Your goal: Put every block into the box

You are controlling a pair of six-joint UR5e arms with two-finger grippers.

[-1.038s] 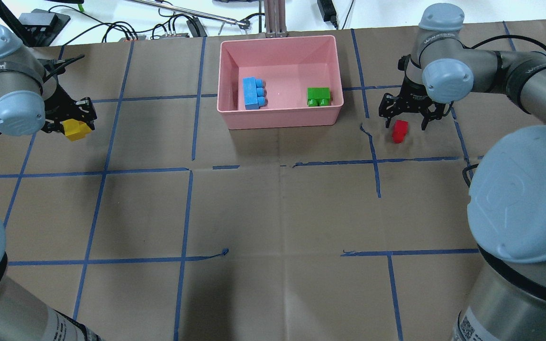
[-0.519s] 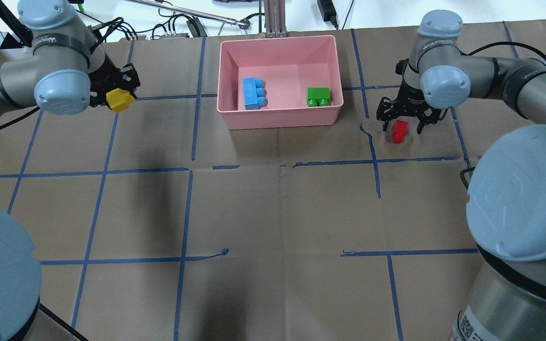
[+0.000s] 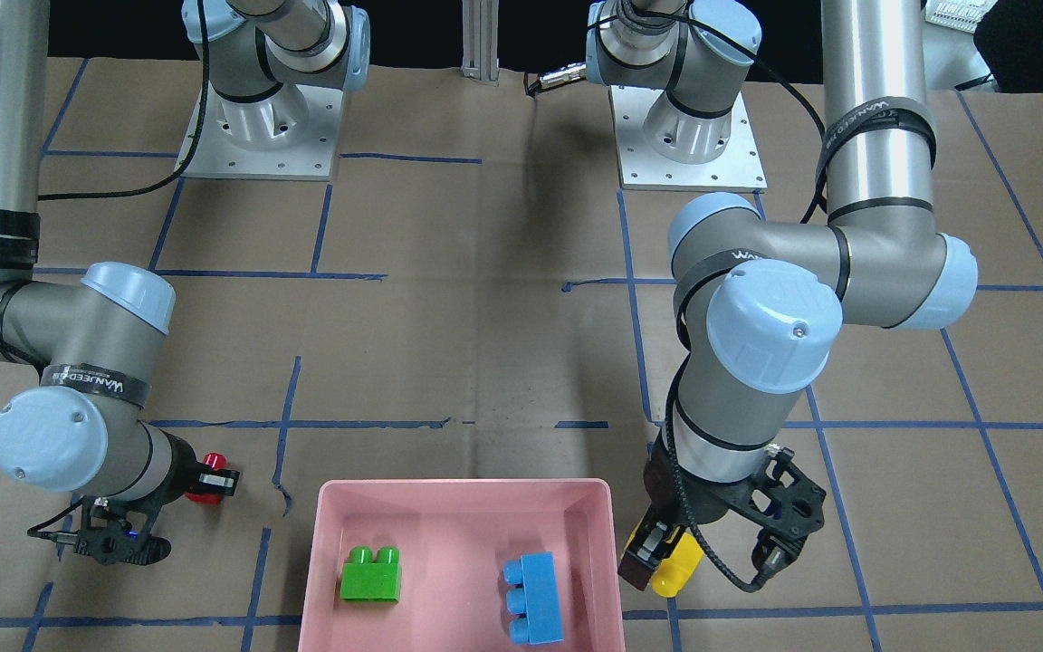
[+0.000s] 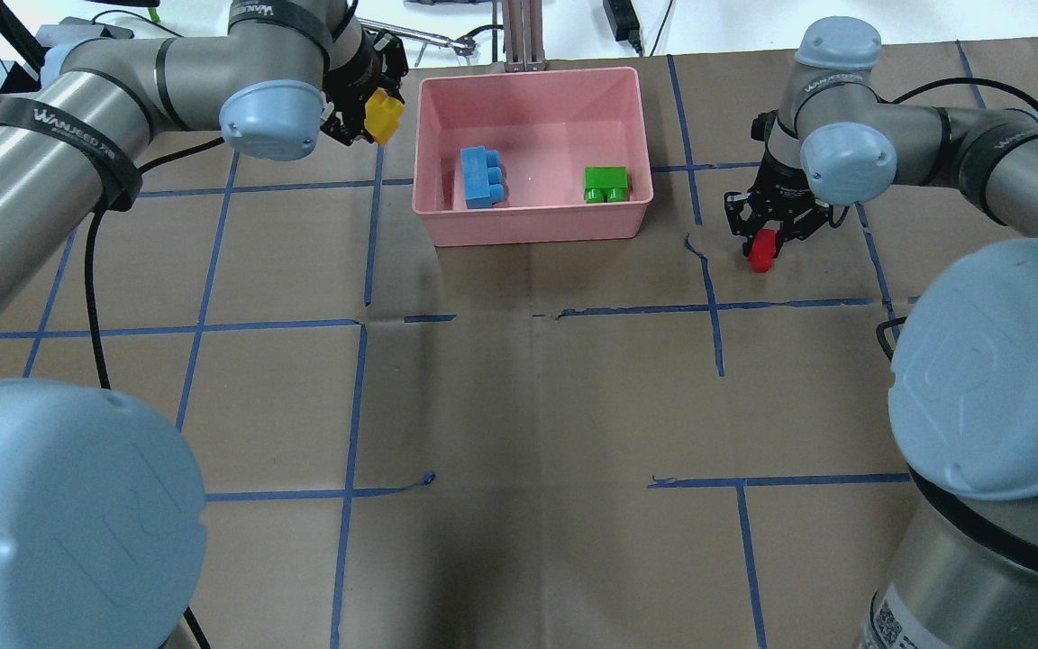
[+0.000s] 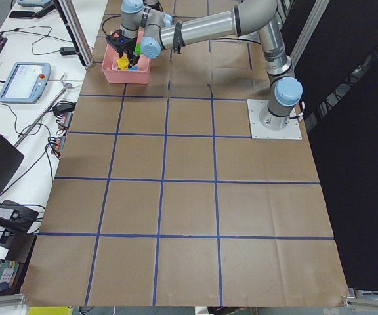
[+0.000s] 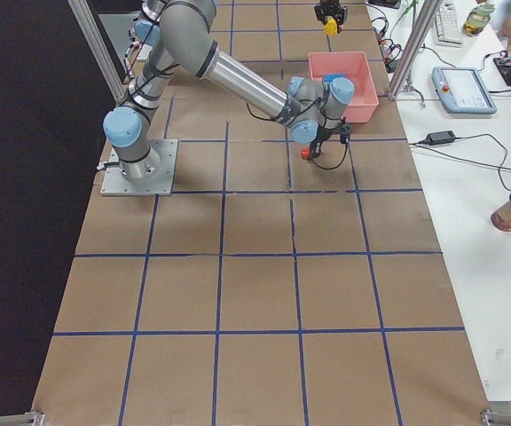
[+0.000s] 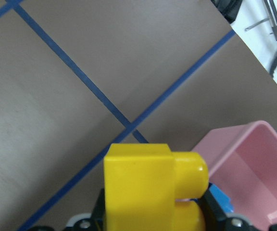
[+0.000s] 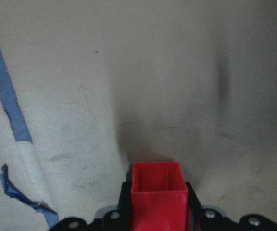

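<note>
Overhead view, upper centre: the box point(image 4: 532, 231) holds the light blue block point(image 4: 481, 177), long axis top-to-bottom with studs rightward, and the green block point(image 4: 605, 183), studs toward the frame's bottom. The left gripper point(image 4: 377, 115), clamped on the yellow block point(image 4: 383, 115), hangs just left of the box's upper-left corner. The right gripper point(image 4: 763, 239) pinches the red block point(image 4: 761, 253) right of the box, beside torn blue tape point(image 4: 696, 249).

Box point(image 3: 463, 489): one long rim cut off by front view's bottom edge. Yellow brick point(image 7: 138, 183): lower part cut by left wrist view's bottom edge. Red brick point(image 8: 157, 195): same in right wrist view. Side views: brick studs too small.
</note>
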